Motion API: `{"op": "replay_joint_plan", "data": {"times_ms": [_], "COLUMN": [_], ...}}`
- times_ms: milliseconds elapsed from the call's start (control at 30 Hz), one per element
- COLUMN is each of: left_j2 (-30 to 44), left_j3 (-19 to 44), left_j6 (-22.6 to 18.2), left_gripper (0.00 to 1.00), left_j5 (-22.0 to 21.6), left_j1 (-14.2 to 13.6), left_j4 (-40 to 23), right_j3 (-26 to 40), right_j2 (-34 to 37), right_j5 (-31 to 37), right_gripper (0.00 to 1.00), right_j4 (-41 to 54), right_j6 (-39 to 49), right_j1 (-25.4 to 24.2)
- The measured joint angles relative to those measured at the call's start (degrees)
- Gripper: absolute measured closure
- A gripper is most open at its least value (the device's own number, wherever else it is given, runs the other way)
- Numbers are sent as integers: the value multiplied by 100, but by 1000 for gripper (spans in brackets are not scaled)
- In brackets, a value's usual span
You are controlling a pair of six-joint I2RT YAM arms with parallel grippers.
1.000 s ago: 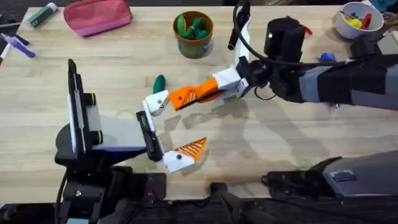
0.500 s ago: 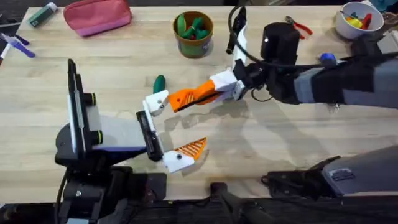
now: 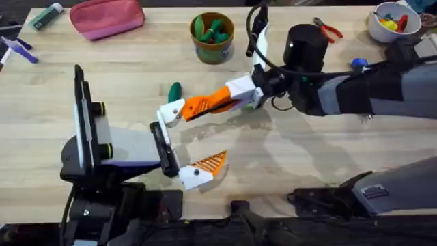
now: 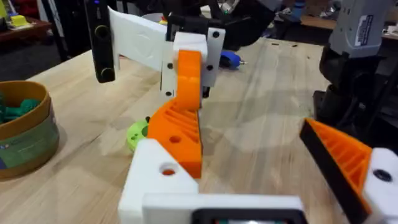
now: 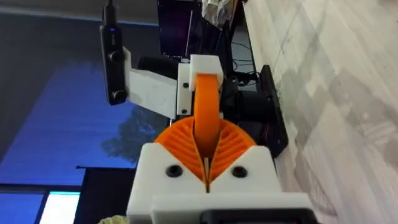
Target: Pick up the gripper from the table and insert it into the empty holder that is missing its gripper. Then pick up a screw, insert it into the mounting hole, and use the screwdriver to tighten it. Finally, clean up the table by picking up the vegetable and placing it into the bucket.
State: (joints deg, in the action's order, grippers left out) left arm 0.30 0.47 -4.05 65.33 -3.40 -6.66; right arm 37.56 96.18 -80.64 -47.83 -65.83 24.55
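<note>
right gripper [image 3: 205, 104] clamped on gripper [image 3: 198, 104]

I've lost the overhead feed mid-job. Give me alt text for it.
The right gripper, reaching in from the right, presses the orange gripper against the left arm's white holder. The left gripper is open. The vegetable lies just behind, and the bucket stands farther back.
</note>
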Motion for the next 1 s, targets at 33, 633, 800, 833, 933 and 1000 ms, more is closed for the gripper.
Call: {"op": "replay_joint_plan", "data": {"times_ms": [33,633,800,833,933,1000], "left_j2": [0,0,1,0,2,2], "left_j3": [0,0,0,0,0,0], "left_j6": [0,78,119,128,153,155], "left_gripper": [16,15,15,14,14,14], "left_j5": [-1,-1,-3,-1,-26,-45], "left_j1": [0,0,0,0,0,0], "left_j4": [0,-2,-2,-2,-2,0], "right_j3": [0,0,0,0,0,0], "right_j2": [0,-2,-2,-2,-2,-2], "right_j5": [35,513,632,649,761,813], "right_gripper": [982,982,982,982,982,982], "right_j4": [-4,-17,-26,-26,-42,-48], "right_j6": [1,-132,-191,-193,-200,-247], "right_j1": [36,374,476,493,546,564]}}
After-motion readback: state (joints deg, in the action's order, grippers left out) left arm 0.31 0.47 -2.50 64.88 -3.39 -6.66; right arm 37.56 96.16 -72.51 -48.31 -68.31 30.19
